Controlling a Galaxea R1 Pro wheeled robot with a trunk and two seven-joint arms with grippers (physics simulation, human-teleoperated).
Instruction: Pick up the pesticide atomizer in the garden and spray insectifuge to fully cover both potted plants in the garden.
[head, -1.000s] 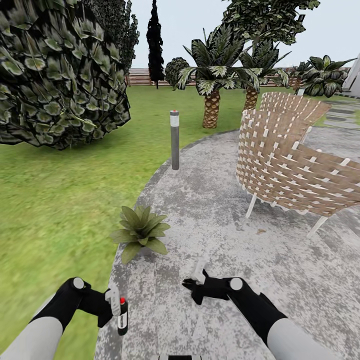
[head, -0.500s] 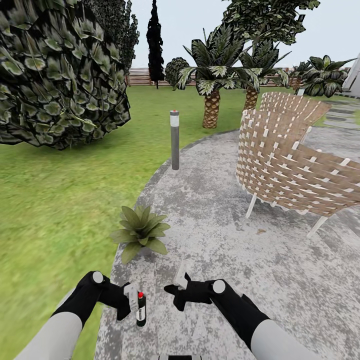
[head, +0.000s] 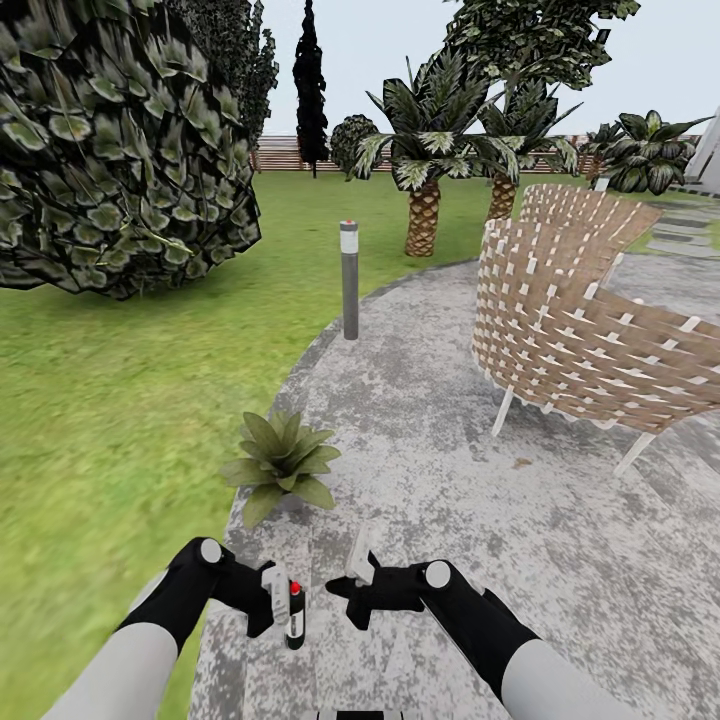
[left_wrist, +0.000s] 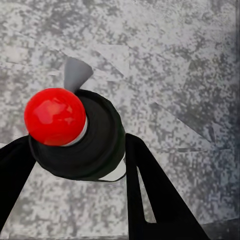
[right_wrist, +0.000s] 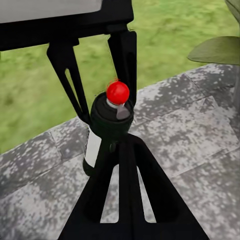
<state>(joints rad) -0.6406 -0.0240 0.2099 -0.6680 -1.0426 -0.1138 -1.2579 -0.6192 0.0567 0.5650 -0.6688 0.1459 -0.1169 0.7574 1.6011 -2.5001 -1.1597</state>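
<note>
**Ana:** Black and white, with a red knob on top: the slim pesticide atomizer (head: 294, 612) stands upright, clamped in the left gripper (head: 272, 603). The right gripper (head: 352, 592) sits just beside it, fingers closed, holding nothing.

**Ben:** What may go wrong?

**Ana:** I think the two grippers could collide, or the right one could knock the bottle askew. Also the nozzle may miss the leaves.

**Ben:** The count?

**Ana:** One atomizer, one green leafy potted plant (head: 281, 461) ahead of the left gripper, one grey bollard (head: 349, 280), two woven wicker chairs (head: 590, 330).
</note>
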